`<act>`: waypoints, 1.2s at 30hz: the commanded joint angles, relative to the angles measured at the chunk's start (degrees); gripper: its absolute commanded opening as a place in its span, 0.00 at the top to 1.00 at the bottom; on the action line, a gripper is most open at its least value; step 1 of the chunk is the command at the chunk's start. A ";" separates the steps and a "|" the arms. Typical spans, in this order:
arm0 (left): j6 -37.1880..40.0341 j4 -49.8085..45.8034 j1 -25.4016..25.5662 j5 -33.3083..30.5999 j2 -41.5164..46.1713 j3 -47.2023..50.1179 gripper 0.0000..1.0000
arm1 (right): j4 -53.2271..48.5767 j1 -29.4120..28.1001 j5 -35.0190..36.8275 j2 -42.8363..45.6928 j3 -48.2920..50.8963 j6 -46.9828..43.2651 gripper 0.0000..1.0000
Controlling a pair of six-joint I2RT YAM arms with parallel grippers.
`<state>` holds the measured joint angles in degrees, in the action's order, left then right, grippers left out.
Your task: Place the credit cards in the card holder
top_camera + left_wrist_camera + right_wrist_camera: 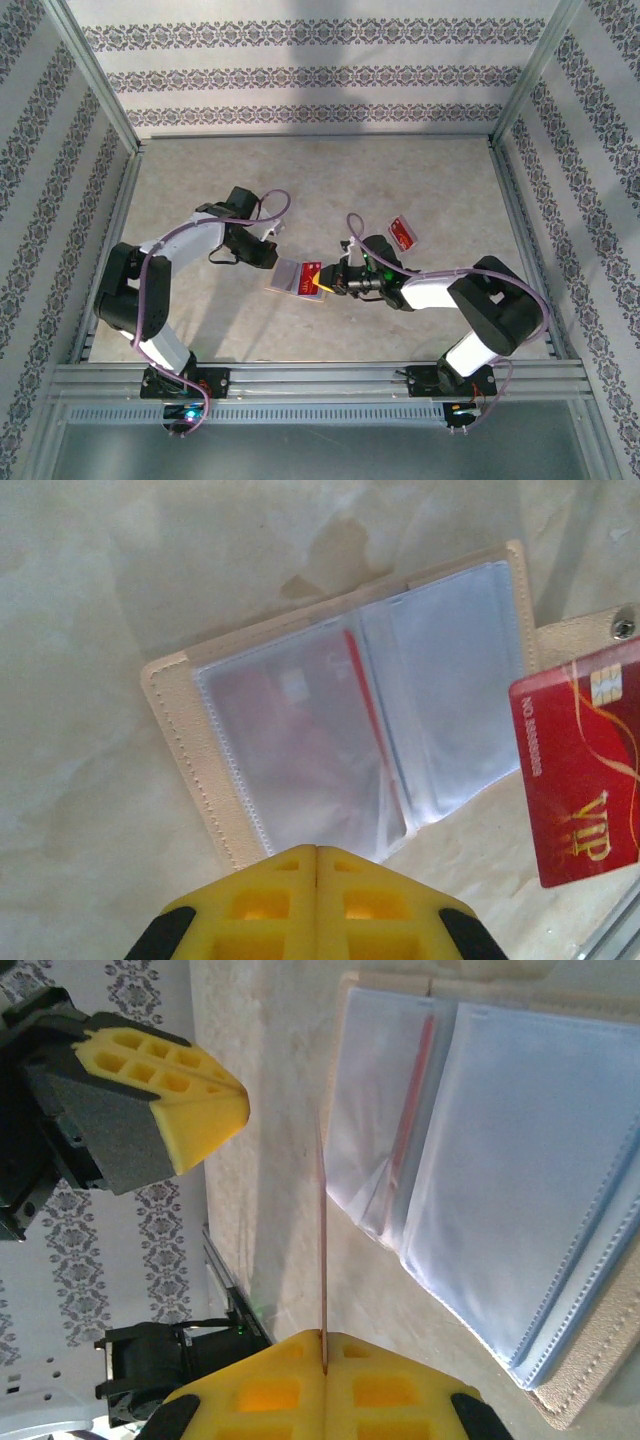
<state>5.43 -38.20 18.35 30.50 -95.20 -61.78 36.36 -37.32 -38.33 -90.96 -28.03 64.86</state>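
Note:
The tan card holder [170,730] lies open on the table, its clear pockets up. One red credit card [290,740] sits inside a pocket. My right gripper [325,1336] is shut on a second red credit card [322,1240], seen edge-on, held above the holder's [500,1160] right half. That card [580,770] reads VIP in the left wrist view. My left gripper [317,848] is shut with nothing between its fingers, hovering beside the holder [288,278]. A third red card [403,232] lies on the table behind the right gripper [325,282].
The holder's snap tab [620,630] sticks out on its right side. Patterned walls and metal frame rails [320,375] enclose the marbled tabletop [330,180]. The left gripper [215,1110] hangs close to the held card.

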 commanded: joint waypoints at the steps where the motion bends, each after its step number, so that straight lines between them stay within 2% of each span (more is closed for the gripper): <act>1: 0.80 -0.41 -0.04 -1.76 -1.28 -0.33 1.00 | 3.15 -0.57 0.45 -2.18 -1.37 1.24 1.00; 24: 0.68 -3.08 2.32 -5.58 -10.87 -5.37 1.00 | 10.88 -0.65 -0.80 -10.94 -2.33 4.31 1.00; 36: 1.13 -2.71 2.67 -6.57 -11.59 -4.86 1.00 | 14.18 -0.87 -0.88 -13.20 -2.11 5.77 1.00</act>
<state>5.43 -38.70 20.29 25.98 -105.82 -66.46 47.62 -37.41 -38.46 -103.26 -29.54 70.39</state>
